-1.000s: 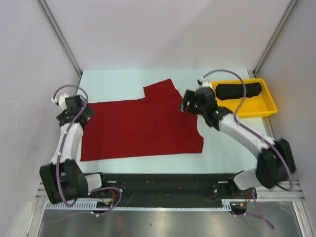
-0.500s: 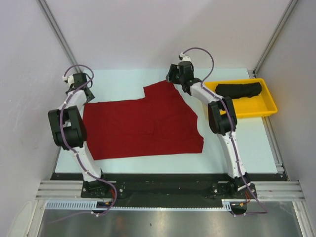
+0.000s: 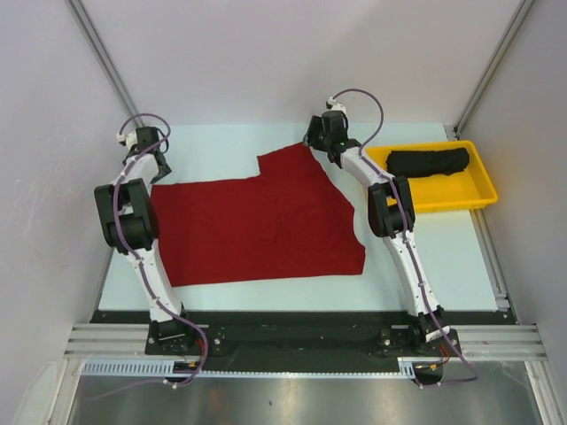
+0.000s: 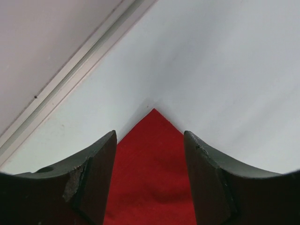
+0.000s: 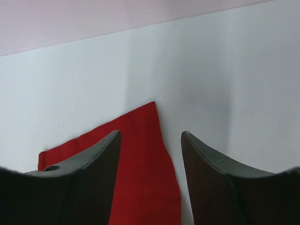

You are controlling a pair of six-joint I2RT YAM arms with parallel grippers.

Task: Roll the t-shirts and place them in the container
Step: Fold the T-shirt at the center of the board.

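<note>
Red t-shirt (image 3: 257, 221) spread flat on the desk (image 3: 416, 257), its far corners ready for pinching.
It is light, limp cloth that will bunch and slide on the smooth top, so take it right at the corners. The left claw (image 4: 150, 137), fingers apart, straddles the far-left tip, and the right claw (image 5: 150, 135), also apart, straddles the sleeve tip. Beyond, the black t-shirt (image 3: 430, 161) lies bundled, perhaps rolled, in the yellow tray (image 3: 447, 204).

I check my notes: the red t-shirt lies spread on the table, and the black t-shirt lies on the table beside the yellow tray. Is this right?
No. The black t-shirt lies inside the yellow tray, not beside it; the top external view shows this. The red t-shirt is spread on the table.
</note>
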